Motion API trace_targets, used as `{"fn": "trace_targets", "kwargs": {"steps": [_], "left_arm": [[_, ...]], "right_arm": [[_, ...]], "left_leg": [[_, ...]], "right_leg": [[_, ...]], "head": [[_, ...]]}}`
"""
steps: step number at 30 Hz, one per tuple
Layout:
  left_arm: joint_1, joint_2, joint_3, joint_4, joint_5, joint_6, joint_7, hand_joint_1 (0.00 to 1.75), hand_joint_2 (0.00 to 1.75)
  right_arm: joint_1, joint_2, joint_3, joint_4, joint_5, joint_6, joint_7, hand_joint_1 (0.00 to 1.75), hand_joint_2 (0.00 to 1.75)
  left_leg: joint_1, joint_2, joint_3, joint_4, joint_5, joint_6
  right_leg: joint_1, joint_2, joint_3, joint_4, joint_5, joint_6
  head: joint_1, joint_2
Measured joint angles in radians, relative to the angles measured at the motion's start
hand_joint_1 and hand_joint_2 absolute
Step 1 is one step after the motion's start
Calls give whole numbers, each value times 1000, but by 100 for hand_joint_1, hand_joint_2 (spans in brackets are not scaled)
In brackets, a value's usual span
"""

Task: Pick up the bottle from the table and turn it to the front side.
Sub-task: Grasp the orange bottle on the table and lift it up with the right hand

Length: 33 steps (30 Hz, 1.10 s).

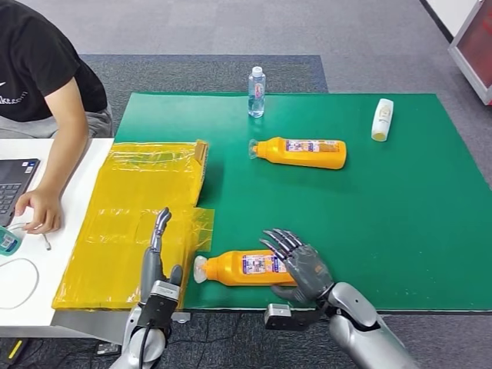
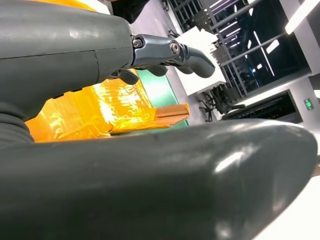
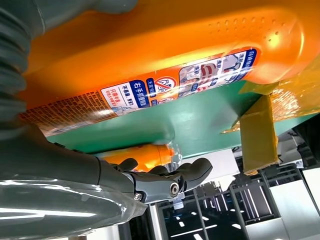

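Observation:
An orange bottle [image 1: 244,267] with a white cap lies on its side near the front edge of the green mat [image 1: 377,215], cap pointing left, its label facing up. My right hand [image 1: 299,269] is at its base end, fingers spread over the top and thumb on the near side. In the right wrist view the bottle [image 3: 158,45] is close to the palm, and the fingers [image 3: 170,180] stand off it with mat showing between. My left hand [image 1: 157,261] is held upright and holds nothing, over the cardboard covered with yellow tape.
A second orange bottle [image 1: 301,152] lies further back on the mat. Behind it stands a clear water bottle [image 1: 256,92], and a white bottle [image 1: 381,119] lies at the back right. At the left, a person [image 1: 41,77] leans on the white table beside a laptop [image 1: 11,184].

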Motion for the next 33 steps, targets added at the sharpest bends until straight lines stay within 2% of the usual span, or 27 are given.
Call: {"fn": "trace_targets", "kwargs": {"steps": [7,11,14,18,24,33], "left_arm": [[-3,0,-5,2,4,-3,0,0,0],[-6,0,-16,2,14,-4,0,0,0],[-10,1,-27,3,25,-3,0,0,0],[-19,7,-47,3,43,6,0,0,175],[-31,19,-69,3,62,19,0,0,175],[-38,27,-74,-3,74,38,0,0,175]], "right_arm": [[-47,-11,30,23,-9,112,9,0,175],[-100,-29,61,39,-3,215,32,175,175],[-145,-43,95,53,14,279,46,175,175],[-218,-62,160,70,39,347,72,175,175],[-320,-83,243,83,21,417,79,175,175],[-363,-90,280,87,-5,391,94,175,175]], "left_leg": [[0,2,2,0,0,0],[0,3,4,0,1,0],[0,3,4,0,3,0],[0,3,4,0,6,1],[0,2,3,0,7,1],[0,2,2,0,7,1]], "right_leg": [[0,2,1,0,2,-1],[0,3,2,0,3,-1],[0,3,3,0,5,-2],[0,2,2,0,7,-1],[0,2,2,0,9,0],[0,2,1,0,8,0]], "head": [[0,0],[0,0],[0,0],[0,0],[0,0],[0,0]]}}
